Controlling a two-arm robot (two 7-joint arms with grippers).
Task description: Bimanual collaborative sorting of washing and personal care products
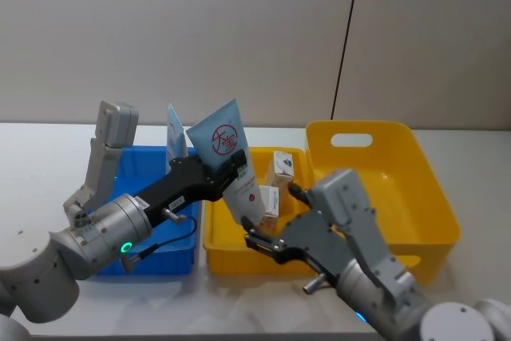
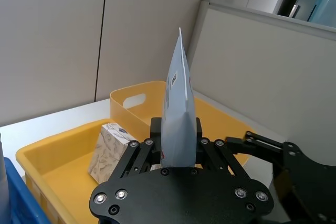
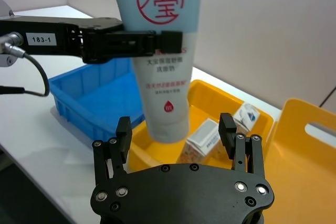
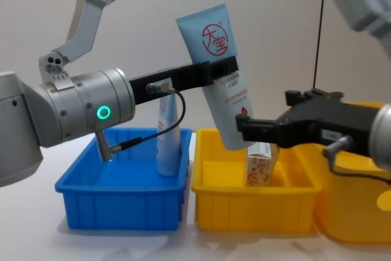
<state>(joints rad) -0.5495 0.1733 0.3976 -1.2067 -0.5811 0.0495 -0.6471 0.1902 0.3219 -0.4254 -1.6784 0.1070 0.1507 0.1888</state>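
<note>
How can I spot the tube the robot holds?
Look above the small yellow bin beside the blue bin. The left gripper holds a blue tube in the air, cap down. Its place in the gripper sets it apart from the standing tube in the blue bin.

Beige wall panels (image 1: 200,37) with a dark seam back a white table (image 1: 32,165).
</note>
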